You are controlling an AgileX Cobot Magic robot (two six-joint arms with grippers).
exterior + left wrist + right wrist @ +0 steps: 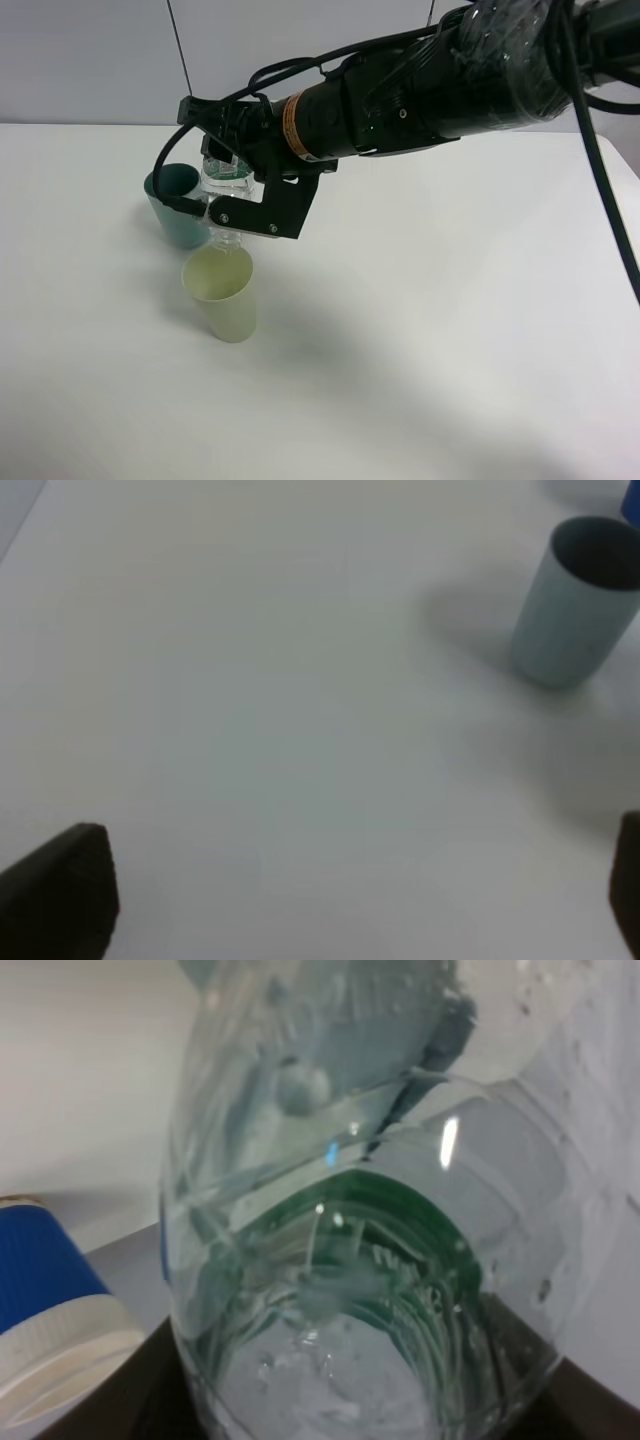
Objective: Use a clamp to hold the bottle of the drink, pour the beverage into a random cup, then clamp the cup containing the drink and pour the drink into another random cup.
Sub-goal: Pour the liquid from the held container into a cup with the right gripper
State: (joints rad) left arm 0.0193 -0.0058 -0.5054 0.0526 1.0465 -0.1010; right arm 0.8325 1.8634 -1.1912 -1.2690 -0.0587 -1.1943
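Pouring, the first transfer, appears under way: the right pincer (240, 165), clamped on the clear green-labelled bottle (226, 182), tips its neck down over the pale yellow-green tumbler (225, 295) at left centre of the high view; the teal tumbler (175, 212) just behind it awaits the second pour, with the left pincer (340, 900) wide and empty.

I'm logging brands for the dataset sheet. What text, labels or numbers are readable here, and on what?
No text is readable.
The orange band on the right arm: print too small to read.
The green label on the bottle: white marks, warped through the plastic, unreadable.
The yellow-green cup, teal cup, blue-and-white paper cup: no lettering visible.
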